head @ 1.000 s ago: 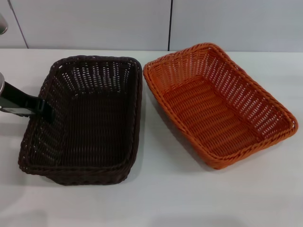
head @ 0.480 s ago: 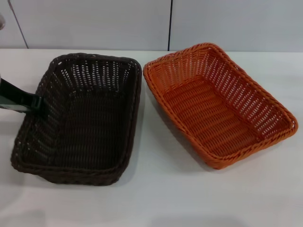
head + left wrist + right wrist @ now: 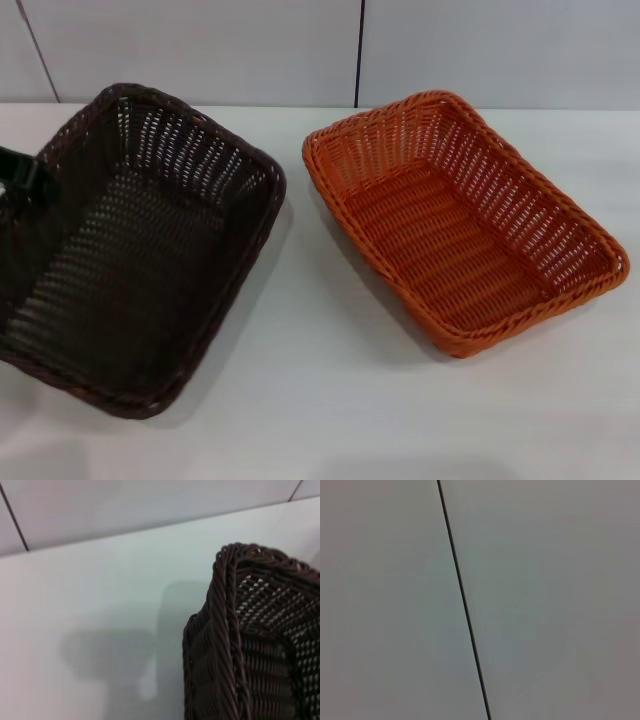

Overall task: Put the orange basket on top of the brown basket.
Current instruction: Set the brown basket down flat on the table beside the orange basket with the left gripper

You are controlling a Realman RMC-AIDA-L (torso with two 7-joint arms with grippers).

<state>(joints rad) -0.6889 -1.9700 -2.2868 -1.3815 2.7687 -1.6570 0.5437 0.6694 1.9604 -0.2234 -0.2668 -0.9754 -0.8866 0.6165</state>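
Left gripper (image 3: 18, 172) shows only as a dark tip at the head view's left edge, pressed against the left rim of the brown basket (image 3: 135, 250); it is clamped on that rim. Relative to the orange basket (image 3: 460, 215), the brown basket sits to the left, close by with only a narrow gap of bare white table (image 3: 330, 400) between their nearest corners, and it is turned at an angle, one corner pointing toward the back wall (image 3: 200, 50) and its near end running past the picture's edge. It looks tilted, its left side raised beside the gripper. From the left wrist view a braided corner of the brown basket (image 3: 250, 640) fills the lower part, with its shadow on the table (image 3: 90, 610). The orange basket lies flat on the table, open side up, nothing inside. Right gripper is out of sight; its wrist camera sees only a plain panel with a dark seam (image 3: 462, 600).
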